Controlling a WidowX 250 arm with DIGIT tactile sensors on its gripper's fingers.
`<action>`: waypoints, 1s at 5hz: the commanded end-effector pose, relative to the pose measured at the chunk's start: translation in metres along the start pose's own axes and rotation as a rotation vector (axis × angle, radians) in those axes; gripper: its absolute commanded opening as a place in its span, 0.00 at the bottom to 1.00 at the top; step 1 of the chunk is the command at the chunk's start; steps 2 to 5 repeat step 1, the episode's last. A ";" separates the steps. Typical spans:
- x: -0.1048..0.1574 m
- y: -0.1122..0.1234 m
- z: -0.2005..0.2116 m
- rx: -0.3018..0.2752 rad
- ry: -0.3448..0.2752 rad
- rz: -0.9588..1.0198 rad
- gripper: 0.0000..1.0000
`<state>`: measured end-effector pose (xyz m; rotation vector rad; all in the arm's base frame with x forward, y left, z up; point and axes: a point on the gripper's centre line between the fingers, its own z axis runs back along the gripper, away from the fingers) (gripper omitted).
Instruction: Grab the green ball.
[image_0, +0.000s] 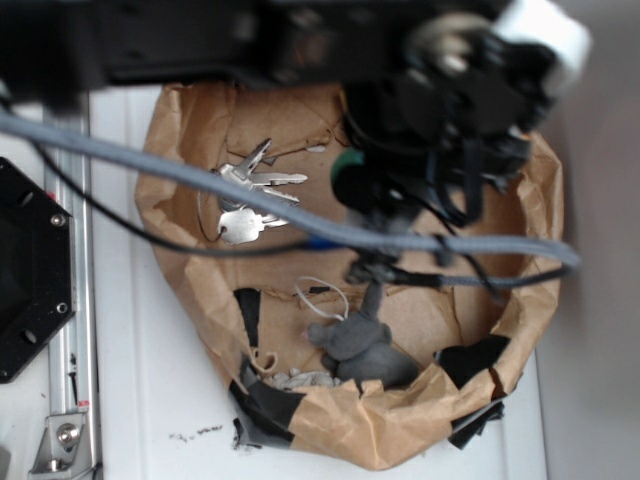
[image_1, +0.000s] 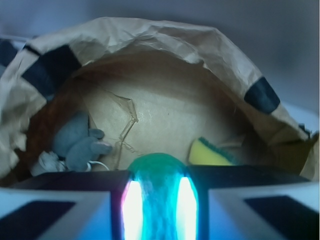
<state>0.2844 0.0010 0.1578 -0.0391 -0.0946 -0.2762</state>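
The green ball (image_1: 159, 175) sits squeezed between my two black fingers in the wrist view, its rounded top poking out above them. My gripper (image_1: 159, 210) is shut on it, above the floor of the brown paper bag (image_1: 165, 50). In the exterior view only a sliver of the green ball (image_0: 347, 163) shows at the left of my blurred black gripper (image_0: 375, 190), which hangs over the bag's middle.
Inside the paper bag (image_0: 190, 300) lie a bunch of keys (image_0: 255, 195), a grey stuffed toy (image_0: 360, 345) with a white cord, also in the wrist view (image_1: 77, 142), and a yellow sponge with a green layer (image_1: 210, 152). A grey cable (image_0: 250, 195) crosses the bag.
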 end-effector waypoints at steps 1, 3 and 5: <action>0.003 -0.007 0.009 0.049 -0.048 0.089 0.00; 0.003 -0.007 0.009 0.049 -0.048 0.089 0.00; 0.003 -0.007 0.009 0.049 -0.048 0.089 0.00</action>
